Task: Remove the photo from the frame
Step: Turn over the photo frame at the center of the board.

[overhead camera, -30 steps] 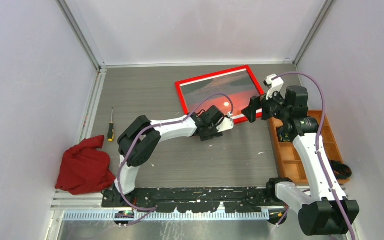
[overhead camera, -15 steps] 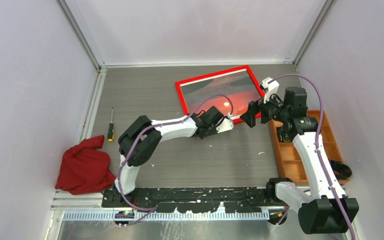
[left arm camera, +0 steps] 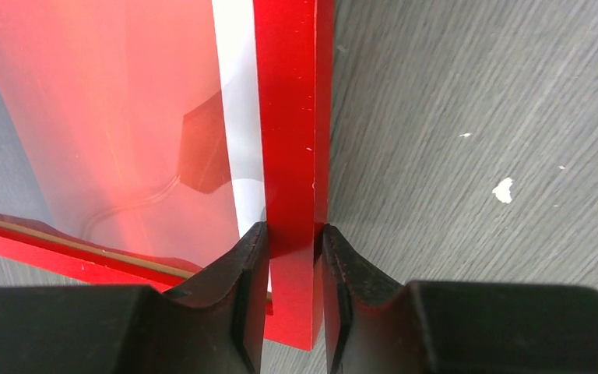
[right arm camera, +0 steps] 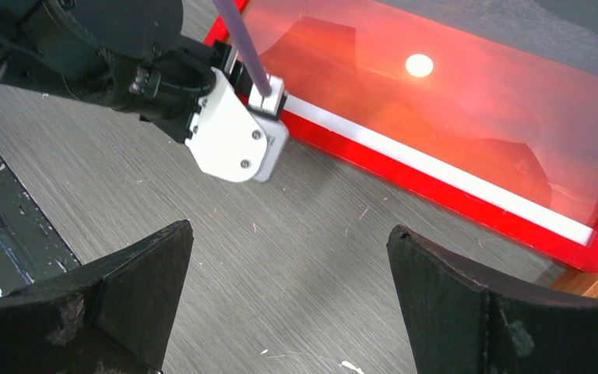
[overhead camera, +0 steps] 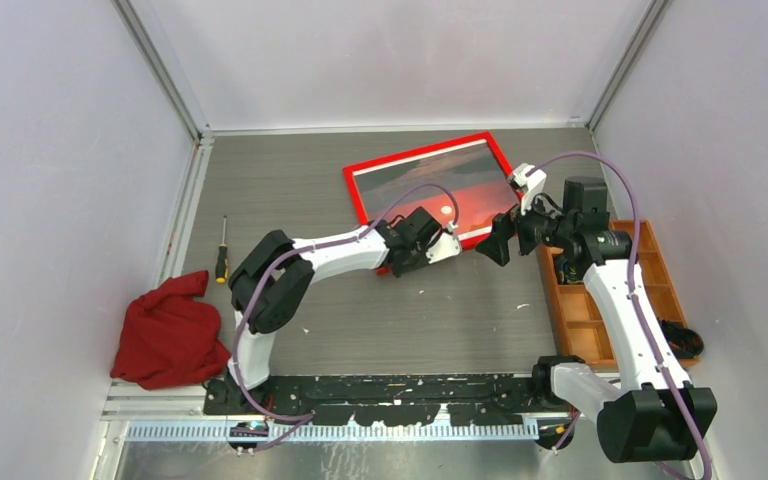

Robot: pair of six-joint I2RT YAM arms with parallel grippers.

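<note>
Two tools are mine, and only one has hold of anything. My left tool [left arm camera: 292, 234] is closed most of the way on a rail of the frame [left arm camera: 284, 117], close to a corner. One finger [left arm camera: 237, 273] sits on the inner side of the rail, against the thin white edge of the photo [left arm camera: 124, 117]. The other presses the rail's outer side, next to the bare worktop [left arm camera: 475, 93]. From above, this tool [overhead camera: 438, 240] is at the near edge of the frame [overhead camera: 415, 152]. I cannot tell whether that edge is raised off the worktop.

My right tool [right arm camera: 290, 234] stands as wide open as it goes and holds nothing. Its fingers are apart over bare worktop, just on the near side of the frame's near rail. From above it [overhead camera: 495, 240] hangs close to the frame's near right corner, facing my left tool and not touching it.

The photo [overhead camera: 430, 180] is in the frame, face up, red sky and small bright sun showing through the glare. The frame lies toward the far right of the worktop. An orange tray [overhead camera: 660, 290] sits by the right wall near that same corner. A screwdriver [overhead camera: 221, 258] and a red cloth [overhead camera: 170, 335] lie close together on the left.
</note>
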